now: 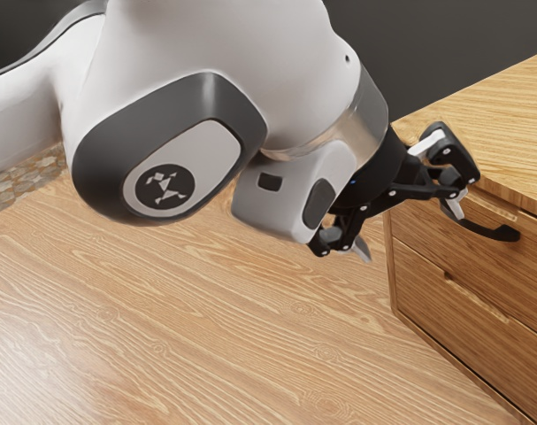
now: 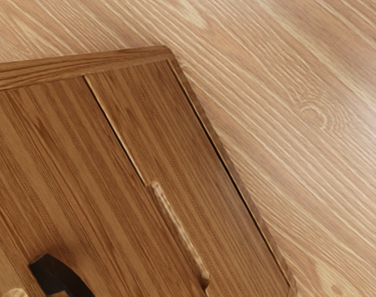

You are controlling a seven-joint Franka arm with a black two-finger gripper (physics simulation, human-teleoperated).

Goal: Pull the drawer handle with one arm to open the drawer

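The gripper hangs with jaws spread wide, grasping nothing. One finger is just beside the black drawer handle on the upper drawer of the wooden cabinet, at the exterior view's right. A white emblem marks the arm's joint; no writing is legible.

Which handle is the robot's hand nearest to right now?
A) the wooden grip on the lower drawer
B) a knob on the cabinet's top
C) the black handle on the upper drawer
C: the fingers sit right by the black handle on the upper drawer; the wooden grip lies lower down.
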